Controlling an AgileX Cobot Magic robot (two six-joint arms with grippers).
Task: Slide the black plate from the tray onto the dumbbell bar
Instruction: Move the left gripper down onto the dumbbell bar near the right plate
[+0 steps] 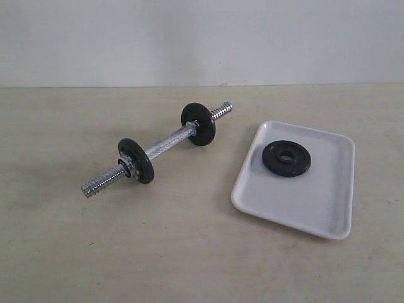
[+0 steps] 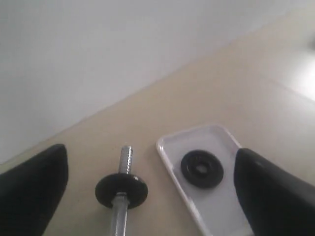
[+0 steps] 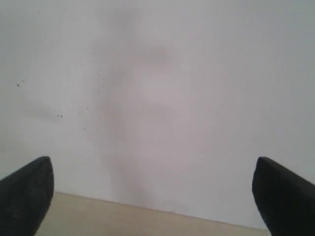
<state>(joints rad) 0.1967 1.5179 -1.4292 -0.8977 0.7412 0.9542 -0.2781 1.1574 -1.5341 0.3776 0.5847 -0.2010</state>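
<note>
Your beige bench [image 1: 189,252] backs onto a white wall [image 1: 189,38]; left pincer [image 2: 150,164] and right pincer [image 3: 152,174] both spread, empty.

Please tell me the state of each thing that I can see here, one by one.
dumbbell bar: lying on the table, two black discs on it.
tray: flat on the table, beside the bar.
black plate: lying flat in the tray, not yet on the bar.
left gripper: open, empty.
right gripper: open, empty.
</note>
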